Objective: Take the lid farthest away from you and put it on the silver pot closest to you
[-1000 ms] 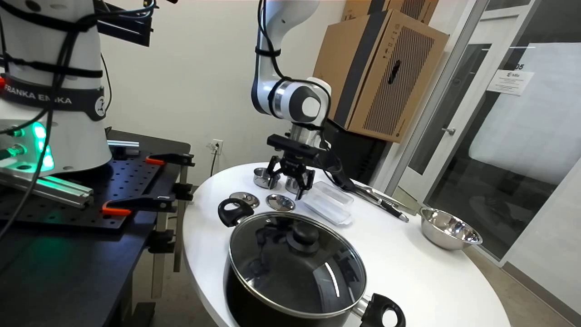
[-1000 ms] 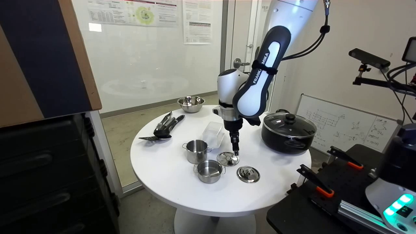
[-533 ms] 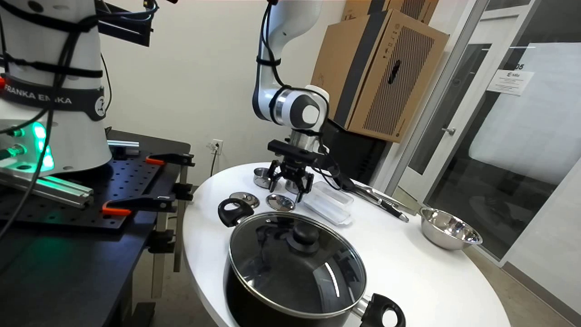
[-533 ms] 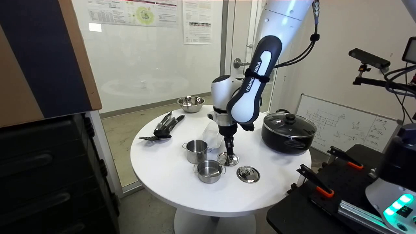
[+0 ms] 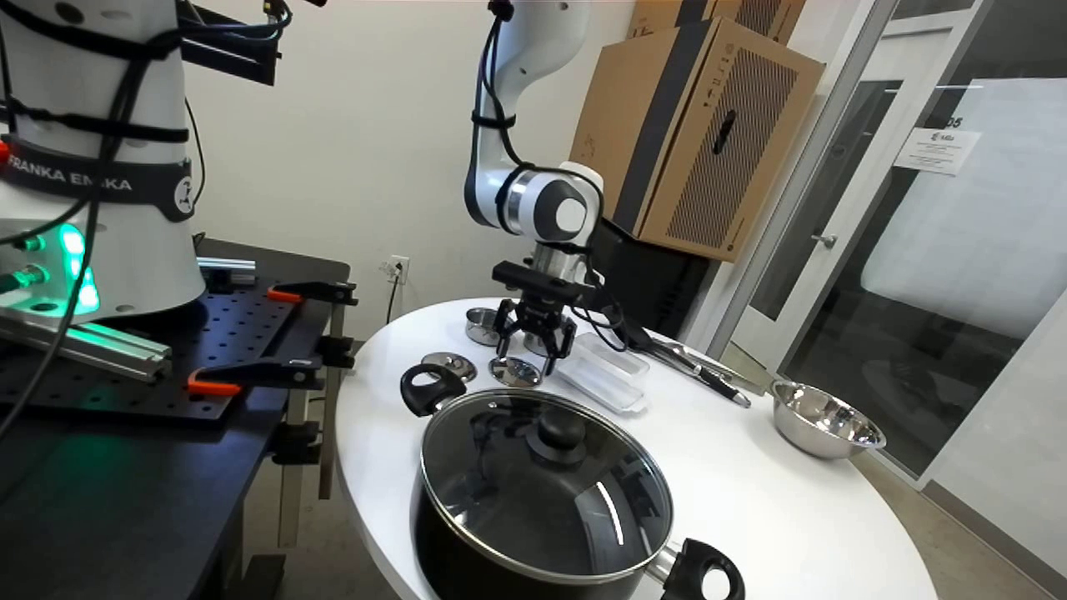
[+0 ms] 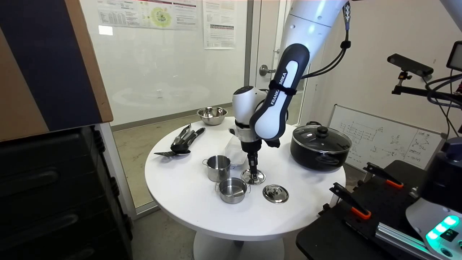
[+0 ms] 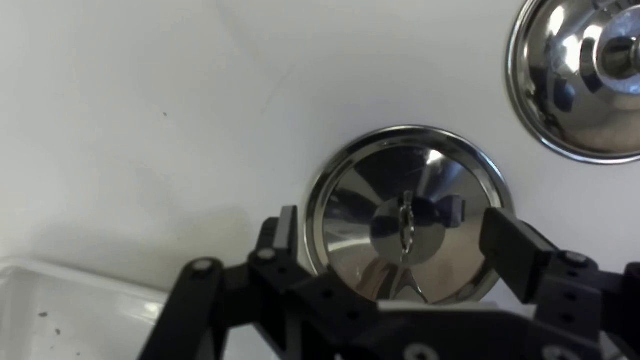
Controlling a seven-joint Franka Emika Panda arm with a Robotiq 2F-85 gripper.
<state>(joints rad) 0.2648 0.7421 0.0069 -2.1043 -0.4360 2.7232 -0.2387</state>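
A silver lid with a thin upright loop handle (image 7: 440,255) lies flat on the table, also in both exterior views (image 5: 515,375) (image 6: 260,178). My gripper (image 7: 392,227) is open and empty, low over this lid, with its fingers on either side of the handle and apart from it. It also shows in both exterior views (image 5: 527,358) (image 6: 254,176). A second silver lid (image 6: 275,194) lies beside it, cut off in the wrist view (image 7: 575,100). A short silver pot (image 6: 232,191) and a taller silver pot (image 6: 218,169) stand uncovered; the gripper partly hides the taller one (image 5: 535,342).
A large black pot with a glass lid (image 6: 320,148) stands near the lids. A clear plastic container (image 5: 600,375) is close beside the gripper, also in the wrist view (image 7: 90,320). Black utensils (image 6: 184,141) and a metal bowl (image 6: 212,116) are farther off on the white table (image 6: 187,202).
My gripper has moved down over the loop-handled lid and slightly to the left in an exterior view. It stays open. The lids and pots have not moved.
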